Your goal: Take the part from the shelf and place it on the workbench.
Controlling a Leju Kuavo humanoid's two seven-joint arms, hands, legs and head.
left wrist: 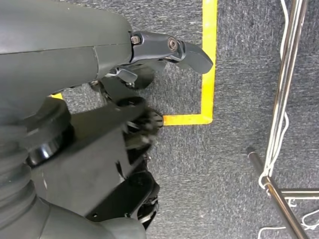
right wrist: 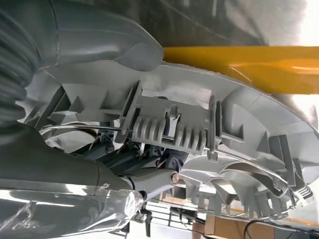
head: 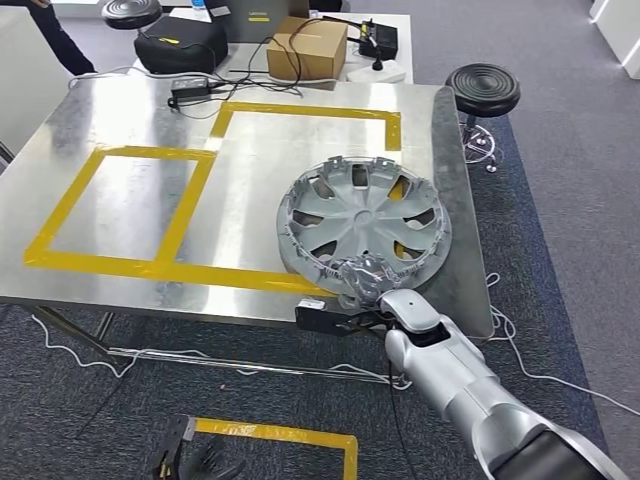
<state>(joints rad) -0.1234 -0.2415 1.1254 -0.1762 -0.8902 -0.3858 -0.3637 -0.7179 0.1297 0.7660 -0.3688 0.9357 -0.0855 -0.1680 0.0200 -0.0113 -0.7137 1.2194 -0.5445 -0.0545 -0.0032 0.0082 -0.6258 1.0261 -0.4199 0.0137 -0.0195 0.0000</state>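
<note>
**Gripping the hubcap at the workbench's near edge**

Gripping the near rim of the silver hubcap, the right hand has its fingers curled through the ribbed back while the grey thumb presses on the outer face. The hubcap lies face down on the metal workbench, near its right corner, beside the yellow tape outlines and overlapping the nearest strip. Behind the hubcap, on the far table, sit a cardboard box and a black bag; a round black stool stands off the workbench's right side. The left hand hangs over grey carpet by a yellow floor marking, fingers apart and holding nothing.
</note>
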